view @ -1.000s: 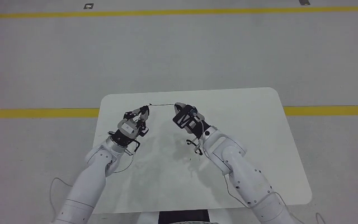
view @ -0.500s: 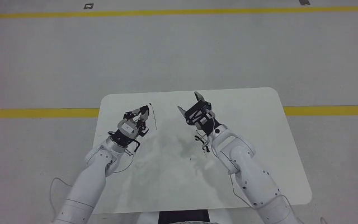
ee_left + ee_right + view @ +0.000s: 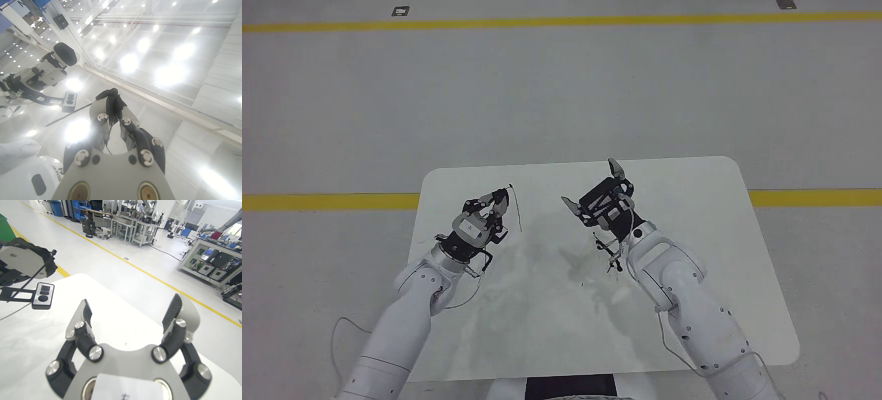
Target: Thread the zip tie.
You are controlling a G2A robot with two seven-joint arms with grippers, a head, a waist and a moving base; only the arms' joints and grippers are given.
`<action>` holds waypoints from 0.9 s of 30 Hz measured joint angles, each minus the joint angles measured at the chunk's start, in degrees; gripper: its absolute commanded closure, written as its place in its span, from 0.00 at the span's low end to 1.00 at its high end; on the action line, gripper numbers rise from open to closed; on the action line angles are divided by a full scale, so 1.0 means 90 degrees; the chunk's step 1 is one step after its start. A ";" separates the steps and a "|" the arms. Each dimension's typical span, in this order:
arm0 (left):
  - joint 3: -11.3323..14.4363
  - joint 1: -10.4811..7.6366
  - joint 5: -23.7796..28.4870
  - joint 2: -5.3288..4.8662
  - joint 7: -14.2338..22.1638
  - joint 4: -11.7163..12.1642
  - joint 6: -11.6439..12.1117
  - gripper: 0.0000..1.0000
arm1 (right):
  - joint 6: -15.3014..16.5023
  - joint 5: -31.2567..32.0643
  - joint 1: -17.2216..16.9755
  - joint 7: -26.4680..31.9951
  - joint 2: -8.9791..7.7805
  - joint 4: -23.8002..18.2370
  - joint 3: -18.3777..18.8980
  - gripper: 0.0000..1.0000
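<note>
One second on from a two-handed stretch: letting go of the zip tie (image 3: 515, 208) with the right hand (image 3: 590, 185), spreading its fingers wide apart and drawing it off toward 2 o'clock, near the 12 o'clock edge of the desk (image 3: 712, 260). Keeping the left hand (image 3: 497, 200) clamped on one end of the zip tie at the desk's 10 o'clock. Swinging the freed length round, from pointing at 3 o'clock to drooping toward 5 o'clock, well apart from the right hand. Holding nothing between the ribbed pads (image 3: 171, 310) in the right wrist view; pinching the zip tie (image 3: 75, 111) between closed fingertips in the left wrist view. Showing no closed loop, so likely leaving the threading undone. Probably calling for a fresh grasp of the loose tip and careful aiming, judging by how thin the zip tie looks.
</note>
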State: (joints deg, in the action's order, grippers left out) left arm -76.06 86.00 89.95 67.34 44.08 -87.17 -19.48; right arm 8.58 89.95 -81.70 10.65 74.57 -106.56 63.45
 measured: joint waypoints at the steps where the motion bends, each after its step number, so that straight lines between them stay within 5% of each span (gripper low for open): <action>1: 0.0000 0.0000 0.0000 0.0000 0.0000 0.0000 0.0000 1.00 | 0.0000 0.0000 0.0000 0.0000 0.0000 0.0000 0.0000 0.00; 4: 0.0000 0.0000 0.0000 0.0000 0.0000 0.0000 0.0000 1.00 | -0.0007 -0.0065 -0.0009 -0.0034 0.0000 -0.0021 0.0034 0.00; 11: 0.0000 0.0000 0.0000 0.0000 0.0000 0.0000 0.0000 1.00 | 0.0108 -0.1782 -0.0139 -0.0040 -0.0015 -0.0163 0.0797 0.00; 16: 0.0000 0.0000 0.0000 0.0000 0.0000 0.0000 0.0000 1.00 | 0.0127 -0.3651 -0.0310 -0.0025 0.0000 -0.0188 0.1355 0.00; 22: 0.0000 0.0000 0.0000 0.0000 0.0000 0.0000 0.0000 1.00 | 0.0232 -0.6766 -0.0411 -0.0200 0.0087 0.0036 0.1680 0.00; 27: 0.0093 0.0005 0.0000 -0.0006 0.0088 -0.0143 0.0000 1.00 | 0.0243 -0.6960 -0.0409 -0.0192 0.0087 0.0042 0.1680 0.00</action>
State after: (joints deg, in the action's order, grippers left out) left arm -75.23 86.05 89.95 67.29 44.87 -88.46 -19.48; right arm 10.77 27.32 -85.38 8.92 75.35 -106.19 78.57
